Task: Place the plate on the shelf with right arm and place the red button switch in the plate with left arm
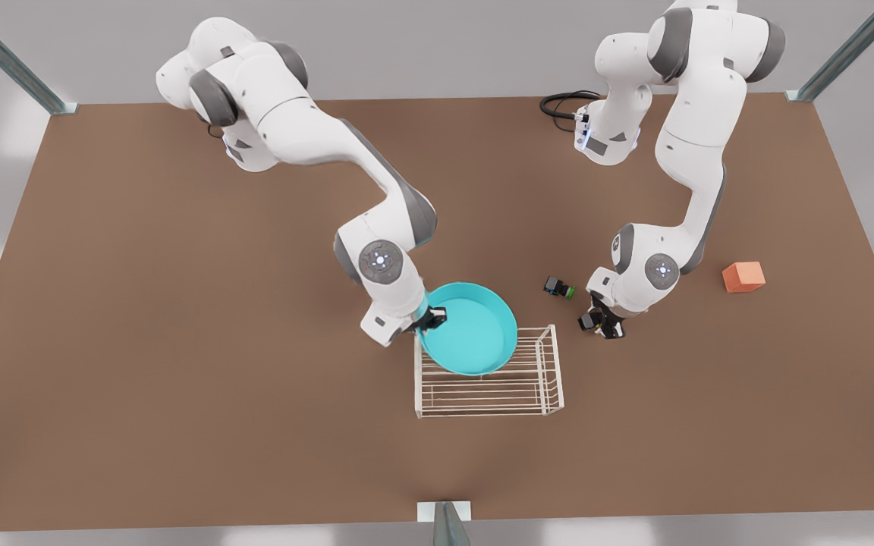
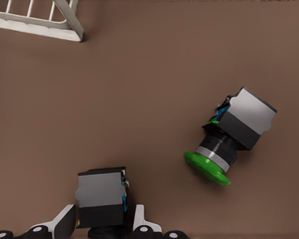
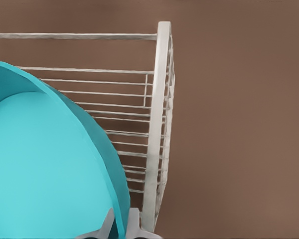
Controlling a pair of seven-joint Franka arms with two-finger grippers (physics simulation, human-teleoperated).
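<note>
Plate arriving over the rack, switch being picked up

The round turquoise shallow plate [image 1: 470,328], pinched at its rim by the right tool [image 1: 431,318], overhangs the low white wire shelf [image 1: 488,387], apparently not yet released. Right of it on the brown tabletop [image 1: 179,341], the left tool [image 2: 102,230] straddles a black-bodied switch [image 2: 100,196], presumably the red one; placing remains.

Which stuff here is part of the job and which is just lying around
Job:
plate, gripped at the rim by right gripper
shelf
black-bodied switch between left gripper fingers, cap hidden

Lying about:
green-capped switch on the table
orange cube
</note>
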